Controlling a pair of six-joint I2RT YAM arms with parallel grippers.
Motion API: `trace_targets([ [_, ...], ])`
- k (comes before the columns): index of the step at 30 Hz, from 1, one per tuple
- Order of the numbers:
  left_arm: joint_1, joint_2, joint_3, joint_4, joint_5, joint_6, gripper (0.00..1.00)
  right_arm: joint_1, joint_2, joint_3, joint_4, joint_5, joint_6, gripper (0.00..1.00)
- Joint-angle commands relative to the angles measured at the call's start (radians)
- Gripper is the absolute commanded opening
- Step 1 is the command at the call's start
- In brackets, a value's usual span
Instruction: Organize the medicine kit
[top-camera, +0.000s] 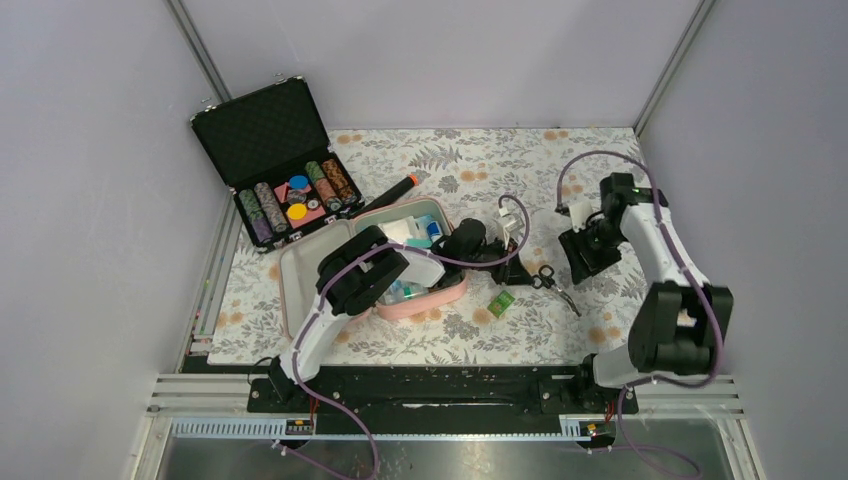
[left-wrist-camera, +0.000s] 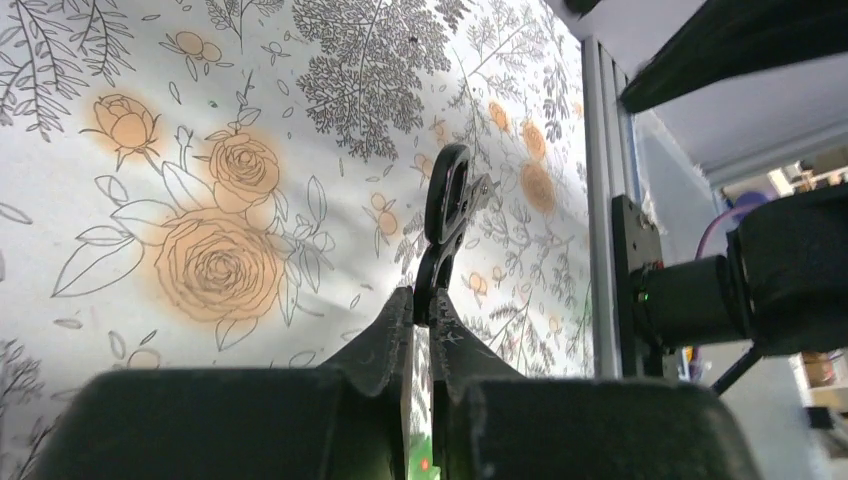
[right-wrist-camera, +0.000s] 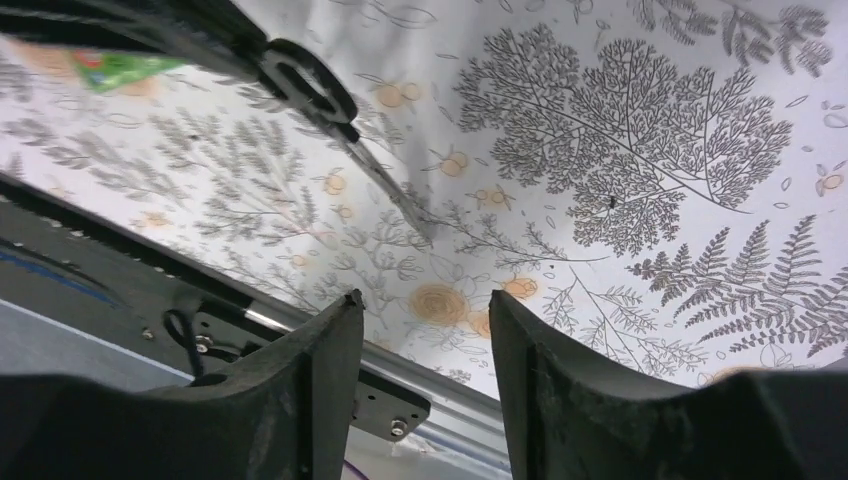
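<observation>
1. Medicine kit: the pink soft zip pouch with rounded corners lies open on the floral-printed table cover, left of centre. Its grey-lined lid is folded flat to the left. White and blue-green packages show in the tray; the left arm crosses over part of it.
2. Left gripper: reaches out to the right past the pouch. Its fingers are pressed together and pinch the lower handle loop of the black-handled metal scissors. In the left wrist view the upper handle loop stands clear above the fingertips.
3. Scissors, top view: they are held above the table cover right of the pouch, handles toward the left gripper and blades pointing to the near right.
4. Right gripper: positioned right of the scissors, above the table cover. Its fingers are spread, with the cloth and the table's metal edge rail visible between them. The right wrist view shows the scissors handles and one blade ahead of the fingertips, apart from them.
5. Small green rectangular packet: lies on the table cover between the pouch and the scissors, on the near side, touching neither.
6. Black hard case with rows of poker chips: stands open at the far left corner, well apart from both grippers.
7. Black marker with an orange tip: lies between the case and the pouch.
</observation>
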Motion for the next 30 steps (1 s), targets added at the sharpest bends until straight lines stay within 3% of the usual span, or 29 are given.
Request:
trace_targets([
  [1,0.038,-0.102,-0.068,-0.005,0.095,0.158,0.00,-0.025,-0.140,0.006,-0.087,-0.228,-0.072,0.58],
  [5,0.076,-0.188,-0.095,-0.046,0.156,0.229,0.00,-0.032,-0.204,-0.070,-0.036,-0.323,-0.141,0.62],
  [11,0.114,-0.301,-0.135,-0.115,0.256,0.313,0.00,-0.030,-0.174,-0.089,0.013,-0.404,-0.205,0.62],
  [16,0.154,-0.400,-0.203,-0.083,0.312,0.267,0.00,-0.025,-0.173,-0.064,0.026,-0.551,-0.185,0.61],
  [23,0.210,-0.529,-0.284,-0.015,0.395,0.143,0.00,0.059,-0.192,-0.073,0.103,-0.625,-0.126,0.58],
  [26,0.221,-0.565,-0.308,0.000,0.403,0.111,0.00,0.131,-0.176,-0.088,0.130,-0.634,-0.110,0.52],
  [30,0.237,-0.590,-0.327,-0.004,0.403,0.094,0.00,0.157,-0.157,-0.102,0.147,-0.690,-0.103,0.27],
])
